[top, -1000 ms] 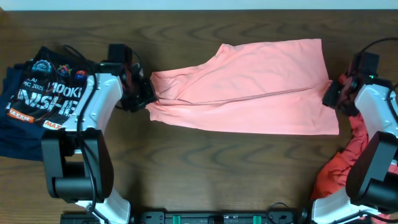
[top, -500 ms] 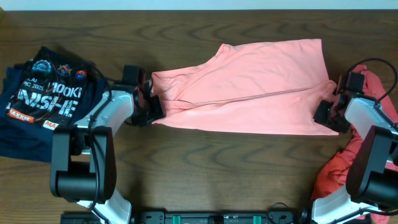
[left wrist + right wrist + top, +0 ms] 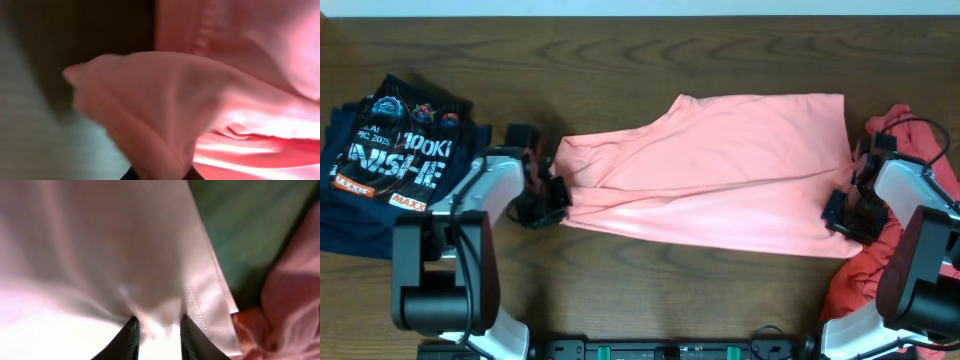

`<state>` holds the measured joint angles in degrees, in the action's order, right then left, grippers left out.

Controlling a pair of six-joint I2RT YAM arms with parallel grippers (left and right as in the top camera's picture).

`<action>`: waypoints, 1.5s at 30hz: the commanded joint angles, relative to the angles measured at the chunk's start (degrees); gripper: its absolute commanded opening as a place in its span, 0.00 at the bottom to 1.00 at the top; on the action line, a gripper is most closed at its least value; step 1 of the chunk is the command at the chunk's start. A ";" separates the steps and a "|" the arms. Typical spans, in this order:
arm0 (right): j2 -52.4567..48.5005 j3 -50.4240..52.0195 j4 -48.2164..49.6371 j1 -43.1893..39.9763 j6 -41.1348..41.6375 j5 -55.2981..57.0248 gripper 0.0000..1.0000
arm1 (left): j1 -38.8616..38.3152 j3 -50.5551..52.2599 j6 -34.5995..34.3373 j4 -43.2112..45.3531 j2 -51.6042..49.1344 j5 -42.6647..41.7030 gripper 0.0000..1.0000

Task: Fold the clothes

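A salmon-pink garment [image 3: 720, 170] lies spread across the middle of the wooden table. My left gripper [image 3: 552, 205] is shut on its lower left corner; the pinched pink cloth [image 3: 150, 100] fills the left wrist view. My right gripper [image 3: 842, 215] is partly open at its lower right corner, with the hemmed cloth [image 3: 155, 280] between the two dark fingers [image 3: 157, 335]. Both grippers sit low at the table.
A folded dark navy printed shirt [image 3: 390, 160] lies at the far left. A crumpled red garment [image 3: 880, 260] lies heaped at the right edge, partly under my right arm, and shows in the right wrist view [image 3: 290, 295].
Both grippers moved toward the table's front, dragging the pink garment's lower edge with them. The garment shifted toward the front and lies flatter.
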<state>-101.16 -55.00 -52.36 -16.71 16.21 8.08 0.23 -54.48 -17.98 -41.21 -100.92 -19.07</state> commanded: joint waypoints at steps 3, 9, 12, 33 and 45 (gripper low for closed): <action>1.36 1.79 -1.01 -0.04 0.87 -0.48 0.29 | 4.35 0.28 1.90 -0.79 4.37 3.48 0.15; 8.83 -5.27 0.00 0.20 -2.12 -5.42 0.45 | 1.90 -5.62 2.71 0.85 10.64 3.48 0.67; 11.80 -10.10 3.48 0.28 -5.05 -10.40 0.75 | -1.70 -9.46 4.09 3.15 10.80 3.45 0.78; 12.11 -16.13 15.15 3.30 -12.22 -17.35 0.87 | -18.71 -36.39 10.56 19.87 -20.00 -3.26 0.89; 12.02 -16.13 14.93 3.30 -12.26 -17.33 0.82 | -23.37 -37.38 9.94 29.83 -29.86 -6.05 0.88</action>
<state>-88.66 -70.63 -37.50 -13.80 4.82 -8.62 -22.55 -90.91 -8.56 -11.55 -129.10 -24.14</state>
